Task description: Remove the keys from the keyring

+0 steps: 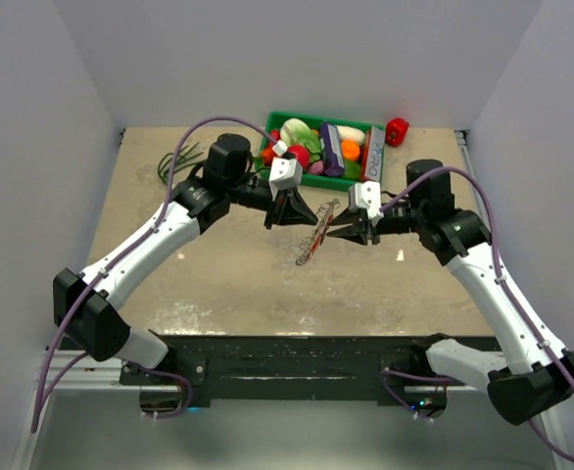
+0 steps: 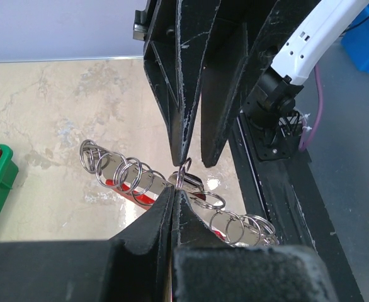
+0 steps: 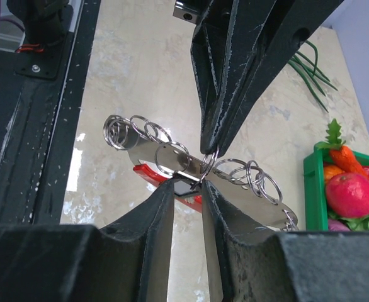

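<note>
From the top view, my two arms meet over the middle of the desk point(image 1: 218, 284). The left gripper point(image 1: 310, 217) and the right gripper point(image 1: 336, 233) point at each other. The keys point(image 1: 316, 240) sit between them and look lifted off the desk. I think this is the step where one side holds the bunch and the other gets a hold on a key. Far behind sit a green bin point(image 1: 277, 119) of toy food, a red toy point(image 1: 397, 130) beside it, and green onions point(image 1: 174, 162) off to the left. None of these is in my way.

In the left wrist view, my left jaws are pressed together and pinch the keyring point(image 2: 183, 173). The right jaws come down from above with a small gap, and the ring pokes up into it. More little rings lie along the flat silver keys point(image 2: 112, 168), with the red tag point(image 2: 143, 198) under them.

In the right wrist view, my right jaws show a small gap with the bunch in it. I cannot tell if they pinch it yet. Next I need to squeeze one key only, then slide it round and off the ring. The many loose rings crowd the spot, and the tag could get caught.
</note>
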Controlling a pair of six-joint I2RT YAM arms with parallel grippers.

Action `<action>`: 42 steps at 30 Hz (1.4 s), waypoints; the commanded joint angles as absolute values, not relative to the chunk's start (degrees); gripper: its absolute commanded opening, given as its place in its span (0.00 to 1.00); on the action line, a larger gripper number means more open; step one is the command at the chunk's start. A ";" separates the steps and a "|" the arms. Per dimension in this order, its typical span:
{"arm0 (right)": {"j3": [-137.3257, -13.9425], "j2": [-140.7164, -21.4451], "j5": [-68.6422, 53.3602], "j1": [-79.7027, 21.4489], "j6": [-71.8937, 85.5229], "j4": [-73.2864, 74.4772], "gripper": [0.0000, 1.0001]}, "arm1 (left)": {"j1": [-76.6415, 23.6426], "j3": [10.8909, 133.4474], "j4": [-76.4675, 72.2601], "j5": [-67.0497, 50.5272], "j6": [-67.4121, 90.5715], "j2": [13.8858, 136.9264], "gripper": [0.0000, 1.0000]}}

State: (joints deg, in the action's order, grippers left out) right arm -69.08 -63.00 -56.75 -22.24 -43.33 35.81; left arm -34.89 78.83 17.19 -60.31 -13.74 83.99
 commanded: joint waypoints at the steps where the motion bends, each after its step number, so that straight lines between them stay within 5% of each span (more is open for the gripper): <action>1: -68.20 -63.19 -58.01 -22.94 -40.87 32.17 0.27 | -34.63 78.40 13.97 -62.05 -12.22 82.62 0.00; 16: -66.88 -62.49 -53.79 -23.20 -35.33 25.49 0.00 | -34.54 77.96 13.45 -61.96 -12.04 82.71 0.00; 31: -67.06 -61.00 -53.70 -23.20 -33.31 23.29 0.00 | -34.72 77.78 13.54 -61.44 -12.39 83.06 0.00; 42: -69.61 -64.42 -45.71 -26.63 -31.47 23.29 0.00 | -35.95 78.13 14.68 -48.17 -13.80 82.71 0.00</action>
